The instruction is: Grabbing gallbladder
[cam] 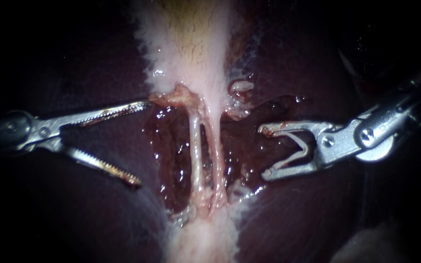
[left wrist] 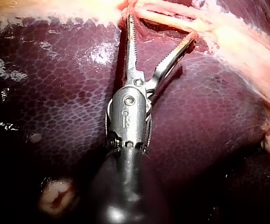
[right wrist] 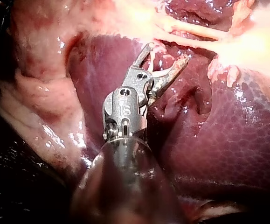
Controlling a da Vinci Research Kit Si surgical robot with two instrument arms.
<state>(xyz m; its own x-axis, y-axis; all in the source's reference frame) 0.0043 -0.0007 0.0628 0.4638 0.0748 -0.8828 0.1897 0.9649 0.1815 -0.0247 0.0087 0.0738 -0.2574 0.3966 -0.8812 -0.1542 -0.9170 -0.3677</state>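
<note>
At top centre, pale gallbladder (cam: pixel 191 48), narrowing downward into two thin tubes (cam: pixel 197 151) across a wet, dark-red hollow in the liver (cam: pixel 288 214). From the left, left instrument (cam: pixel 141 143) with jaws spread wide, upper tip against the gallbladder's lower edge, nothing gripped. From the right, right instrument (cam: pixel 264 152), jaws likewise agape and holding an open, pale V-shaped clip, near the tubes but clear of them.

The left instrument (cam: pixel 142 143) carries a silvery steel tool: two long, narrow jaws with fine saw teeth, stained rusty brown. Behind its left pivot screw (cam: pixel 43 131) sits a rounded metal knuckle, then a dark shaft (left wrist: pixel 125 186). The right instrument (cam: pixel 263 152) has a shorter, curved, slotted tool, and behind its right pivot screw (cam: pixel 327 141) a larger slotted screw (cam: pixel 367 136).
</note>
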